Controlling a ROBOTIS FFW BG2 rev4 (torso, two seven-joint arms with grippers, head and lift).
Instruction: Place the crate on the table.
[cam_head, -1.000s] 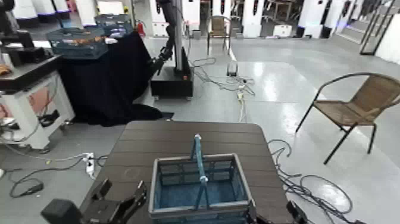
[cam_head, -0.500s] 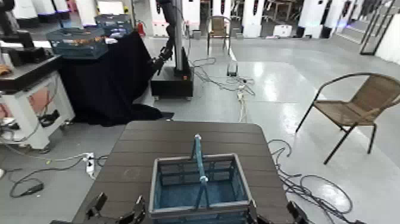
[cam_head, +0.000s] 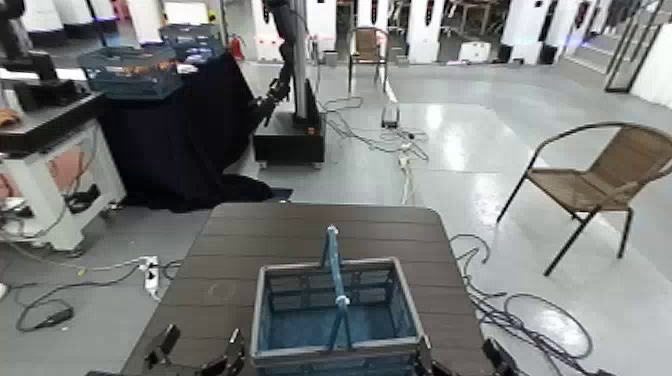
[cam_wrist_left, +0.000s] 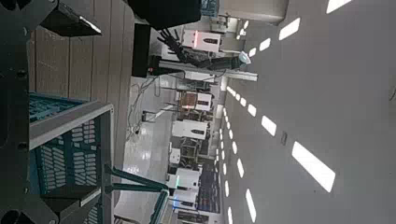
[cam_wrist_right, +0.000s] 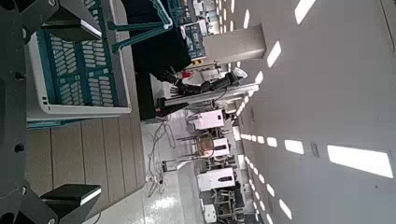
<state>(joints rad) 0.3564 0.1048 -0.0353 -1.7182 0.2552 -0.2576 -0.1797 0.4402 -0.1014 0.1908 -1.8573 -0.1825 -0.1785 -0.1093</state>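
Observation:
The blue-grey slatted crate (cam_head: 300, 292) with its light-blue centre handle (cam_head: 332, 268) stands upright on the dark brown plank table (cam_head: 310, 225), near its front edge. My left gripper (cam_head: 197, 356) is open and empty, low beside the crate's left side, apart from it. My right gripper (cam_head: 458, 362) is open and empty at the crate's right front corner, mostly cut off by the view's edge. The left wrist view shows the crate (cam_wrist_left: 65, 154) beside the spread fingers (cam_wrist_left: 75, 19). The right wrist view shows the crate (cam_wrist_right: 75, 70) beside its spread fingers (cam_wrist_right: 70, 198).
A wicker chair (cam_head: 600, 175) stands on the floor to the right. A black-draped table (cam_head: 180, 120) with darker blue crates (cam_head: 130, 70) and a white workbench (cam_head: 40, 150) are at the left. Another robot's base (cam_head: 290, 125) and cables (cam_head: 400, 140) lie beyond the table.
My left gripper has dropped lower and drawn back toward the view's bottom edge, away from the crate. The crate and right gripper have not moved.

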